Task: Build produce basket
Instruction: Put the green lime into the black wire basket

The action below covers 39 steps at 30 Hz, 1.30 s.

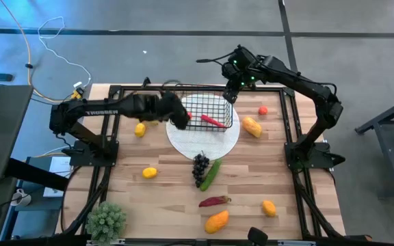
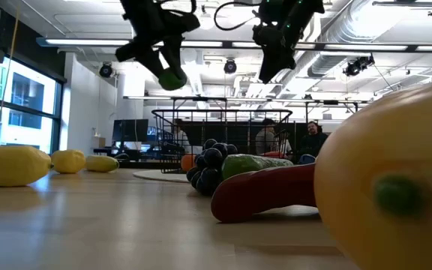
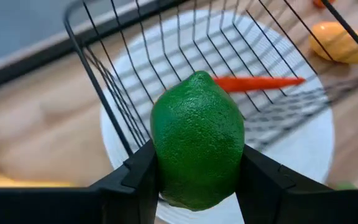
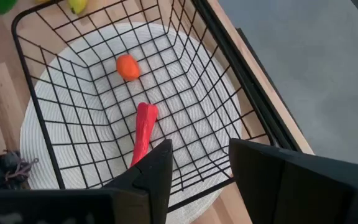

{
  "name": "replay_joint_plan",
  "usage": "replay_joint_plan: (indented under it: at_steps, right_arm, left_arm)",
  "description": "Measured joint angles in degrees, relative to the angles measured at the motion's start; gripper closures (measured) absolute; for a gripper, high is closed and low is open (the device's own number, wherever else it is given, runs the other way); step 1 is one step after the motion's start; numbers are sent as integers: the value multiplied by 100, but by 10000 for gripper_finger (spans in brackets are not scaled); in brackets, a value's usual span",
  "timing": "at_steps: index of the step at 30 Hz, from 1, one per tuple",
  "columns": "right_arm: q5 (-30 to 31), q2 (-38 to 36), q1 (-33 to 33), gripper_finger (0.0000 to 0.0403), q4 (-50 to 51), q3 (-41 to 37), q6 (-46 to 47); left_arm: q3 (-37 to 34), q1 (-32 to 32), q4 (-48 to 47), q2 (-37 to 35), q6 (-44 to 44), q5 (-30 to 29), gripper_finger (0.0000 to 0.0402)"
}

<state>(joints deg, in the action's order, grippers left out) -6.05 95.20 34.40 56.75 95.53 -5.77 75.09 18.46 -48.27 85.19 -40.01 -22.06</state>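
The left hand point(image 3: 197, 180) grips a green lime point(image 3: 197, 140) above the basket's point(image 1: 211, 109) near rim; the right hand point(image 4: 197, 162) hovers empty, fingers apart, over the far corner.

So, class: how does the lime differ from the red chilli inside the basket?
The lime is green and rounded; the chilli is red, long and thin. The lime is clamped in the left pincer above the basket; the chilli lies loose on its floor. Both are toy produce.
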Motion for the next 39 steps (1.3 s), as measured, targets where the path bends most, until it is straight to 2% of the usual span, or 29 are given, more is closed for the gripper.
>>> replay_joint_plan:
  at_steps: [6, 10, 18, 23, 33, 39]
  right_arm:
    - [1, 0, 1, 263, 47, 0, 599]
    - [3, 0, 1, 263, 122, 0, 1018]
    - [4, 4, 1, 263, 450, 0, 1691]
    - [57, 4, -9, 263, 912, 0, 2055]
    - [656, 7, -292, 263, 1693, 0, 2520]
    - [1266, 7, -546, 263, 2311, 0, 2843]
  left_arm:
    - [2, 825, 828, 46, 1314, 797, 249]
    - [3, 1269, 1225, 252, 2148, 1102, 249]
    - [2, 1815, 1300, 905, 2862, 1995, 249]
    - [0, 1910, 1368, 1163, 3130, 2030, 248]
    - [0, 1988, 1368, 1259, 3237, 2015, 217]
    - [0, 1988, 1363, 1259, 3443, 1995, 194]
